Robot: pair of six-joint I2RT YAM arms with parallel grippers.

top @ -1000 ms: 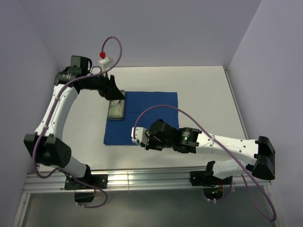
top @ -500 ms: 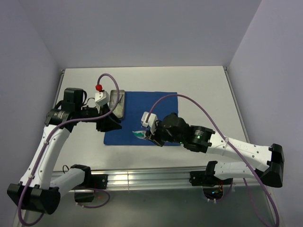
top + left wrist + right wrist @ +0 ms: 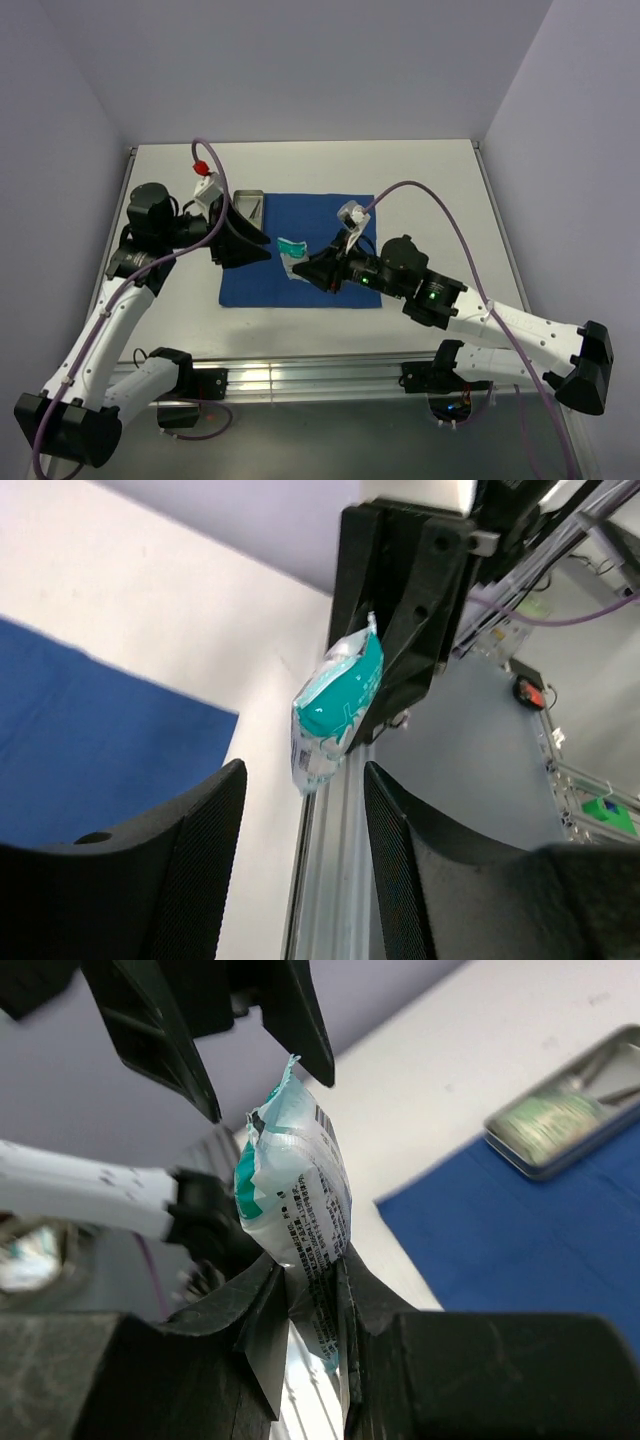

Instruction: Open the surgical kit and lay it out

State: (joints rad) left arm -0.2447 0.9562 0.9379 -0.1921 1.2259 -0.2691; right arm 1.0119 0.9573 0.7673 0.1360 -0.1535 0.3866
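Observation:
The royal-blue cloth [image 3: 310, 235] lies flat on the table. The steel tray [image 3: 248, 200] sits at its far-left corner; in the right wrist view the tray [image 3: 520, 1155] holds a greenish packet [image 3: 545, 1120] and blurred steel tools. My right gripper [image 3: 306, 270] is shut on a white and green packet [image 3: 292, 256] and holds it in the air, as the right wrist view shows with the gripper [image 3: 312, 1270] and packet [image 3: 295, 1185]. My left gripper [image 3: 262, 242] is open and faces that packet [image 3: 338, 708], a short way from it. Its fingers [image 3: 190, 860] are apart.
The white table [image 3: 430, 190] has walls on the left, right and far sides. A metal rail [image 3: 320, 375] runs along the near edge. Purple cables loop over both arms.
My left gripper left the tray, which still sits in the same place, and came to face the right gripper. My right gripper lifted the packet off the cloth's near edge and raised it.

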